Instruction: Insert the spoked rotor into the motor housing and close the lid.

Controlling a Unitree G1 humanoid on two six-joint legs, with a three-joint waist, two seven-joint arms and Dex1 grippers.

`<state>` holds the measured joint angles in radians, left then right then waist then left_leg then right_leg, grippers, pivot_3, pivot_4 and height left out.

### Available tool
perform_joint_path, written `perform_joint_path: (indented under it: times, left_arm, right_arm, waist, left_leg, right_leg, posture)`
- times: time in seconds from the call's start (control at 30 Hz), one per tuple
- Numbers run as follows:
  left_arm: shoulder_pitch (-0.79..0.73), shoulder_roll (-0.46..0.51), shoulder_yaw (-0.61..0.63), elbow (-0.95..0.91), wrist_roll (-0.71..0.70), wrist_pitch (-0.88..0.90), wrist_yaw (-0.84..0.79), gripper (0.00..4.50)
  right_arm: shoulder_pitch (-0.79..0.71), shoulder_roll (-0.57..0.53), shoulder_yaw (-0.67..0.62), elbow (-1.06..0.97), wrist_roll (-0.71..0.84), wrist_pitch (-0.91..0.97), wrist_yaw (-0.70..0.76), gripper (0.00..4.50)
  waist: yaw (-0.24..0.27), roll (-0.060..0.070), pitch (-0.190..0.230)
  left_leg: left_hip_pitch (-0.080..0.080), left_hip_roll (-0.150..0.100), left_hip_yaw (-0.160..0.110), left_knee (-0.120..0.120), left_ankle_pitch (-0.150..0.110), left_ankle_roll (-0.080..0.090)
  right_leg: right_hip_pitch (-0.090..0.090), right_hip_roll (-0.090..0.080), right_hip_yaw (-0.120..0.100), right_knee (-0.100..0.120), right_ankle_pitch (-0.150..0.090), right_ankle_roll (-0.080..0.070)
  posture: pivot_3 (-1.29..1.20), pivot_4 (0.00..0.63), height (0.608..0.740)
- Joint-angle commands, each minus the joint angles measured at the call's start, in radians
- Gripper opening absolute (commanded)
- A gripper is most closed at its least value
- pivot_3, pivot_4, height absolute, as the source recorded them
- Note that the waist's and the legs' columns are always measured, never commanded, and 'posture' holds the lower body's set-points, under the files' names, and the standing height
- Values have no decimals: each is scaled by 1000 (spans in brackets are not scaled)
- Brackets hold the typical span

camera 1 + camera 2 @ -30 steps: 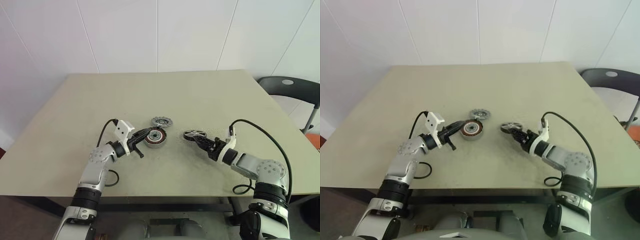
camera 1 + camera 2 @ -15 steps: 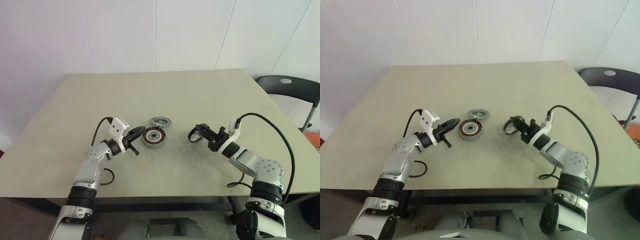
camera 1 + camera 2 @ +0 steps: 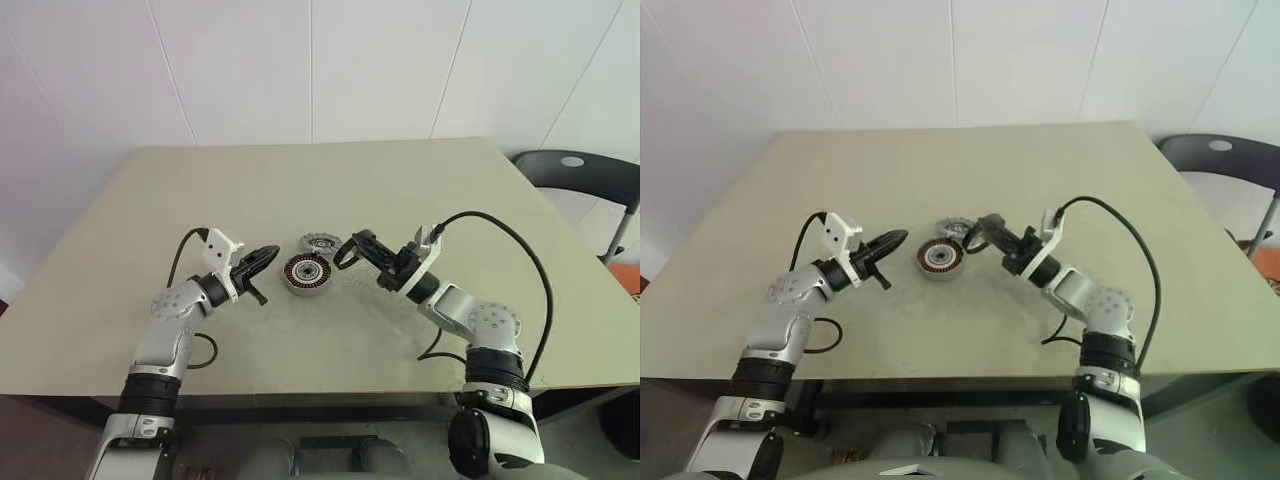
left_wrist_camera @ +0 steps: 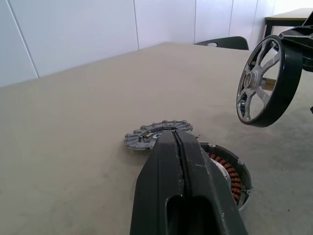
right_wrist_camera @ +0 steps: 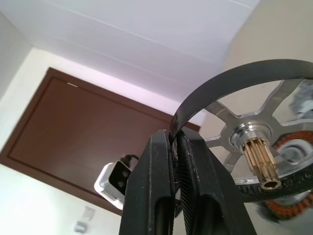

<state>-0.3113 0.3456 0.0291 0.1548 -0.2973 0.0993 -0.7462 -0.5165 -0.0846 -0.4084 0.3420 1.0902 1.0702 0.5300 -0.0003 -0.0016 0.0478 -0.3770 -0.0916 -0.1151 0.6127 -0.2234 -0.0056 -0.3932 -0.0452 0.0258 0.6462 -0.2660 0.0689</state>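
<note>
Left wrist view catches the spoked rotor [image 4: 264,81] in the air, tilted on edge beside and above the motor housing [image 4: 225,171], its dark rim pinched in the right claw [image 3: 362,243]. A second ago that rotor lay flat on the worktop [image 3: 420,190], well to the right of the housing. It has since been gripped, lifted and carried across until it hangs just to the right of the copper windings. The pick-up looks done; what remains, as I judge it, is to level the disc, centre its brass shaft over the dark hub and lower it. The toothed lid [image 3: 321,242] lies just behind the housing, untouched. The left claw [image 3: 268,254], shut on nothing, has drawn back a little and points at the housing from its other side.
</note>
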Motion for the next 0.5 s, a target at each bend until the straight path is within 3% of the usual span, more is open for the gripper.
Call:
perform_joint_path:
  times: [0.03, 0.5]
  left_arm:
    - [-6, 15, 31, -41, -30, 3, -6, 0]
    - [30, 31, 50, -103, -52, 36, 3, 0]
  right_arm:
    - [-76, 25, 31, 40, -21, -49, 54, 299]
    - [-262, 97, 106, 471, -230, -228, 263, 299]
  waist:
    - [-10, 0, 0]
    - [-18, 0, 0]
  left_leg:
    - [0, 0, 0, 0, 0, 0]
    - [0, 0, 0, -2, 0, 0]
  right_leg:
    - [0, 0, 0, 0, 0, 0]
    - [-1, 0, 0, 0, 1, 0]
  posture:
    - [0, 0, 740]
    - [0, 0, 740]
